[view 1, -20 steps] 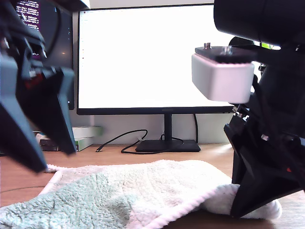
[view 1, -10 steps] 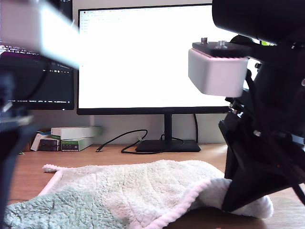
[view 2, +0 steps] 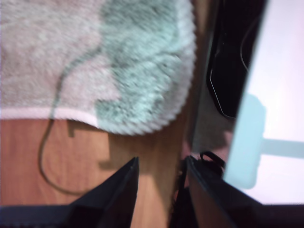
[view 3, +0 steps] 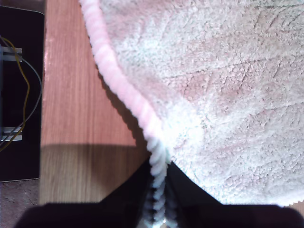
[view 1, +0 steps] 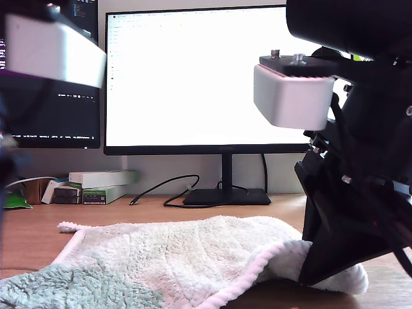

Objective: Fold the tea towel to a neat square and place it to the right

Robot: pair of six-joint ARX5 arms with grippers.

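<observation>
— Where's the towel [view 1: 174, 257]?
— Flat on the wooden desk [view 1: 38, 232], nearest the camera. My second gripper [view 3: 160, 197] pinches its ribbed hem at the exterior view's right.
— The other?
— My first gripper [view 2: 161, 171] hangs unclenched above bare wood, holding nothing.
— Any writing?
— None readable. Behind: boxes [view 1: 96, 185], a cable [view 1: 164, 190], a bright monitor [view 1: 206, 77].

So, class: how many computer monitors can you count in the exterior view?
2: a bright white monitor at centre behind the tea towel, and a dark monitor at that view's left, partly hidden.
</observation>
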